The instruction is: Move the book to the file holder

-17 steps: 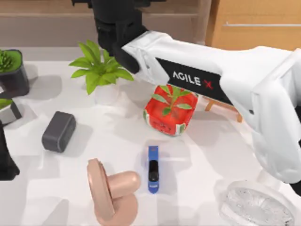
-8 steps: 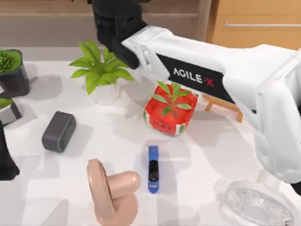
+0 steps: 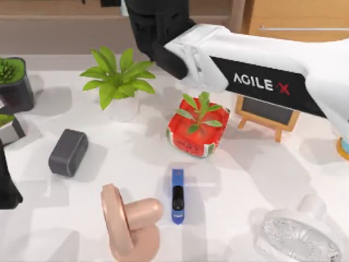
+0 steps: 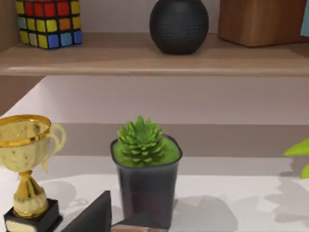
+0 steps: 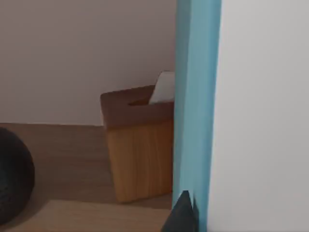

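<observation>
One arm is at work. At the tabletop's near-left edge the left arm [image 3: 6,188] is parked. At the far edge, the book [image 5: 198,96] is seen upright in the right gripper [image 5: 183,212]; the jaws are clamping it. Carrying seems underway; the file holder must be located next.

Our right arm [image 3: 256,82] reaches from the table's right side across to its far edge, white forearm level above the tabletop, black wrist raised at the back. One dark fingertip [image 5: 181,212] of its gripper appears in the right wrist view. Our left arm [image 3: 6,185] sits parked at the left edge.
</observation>
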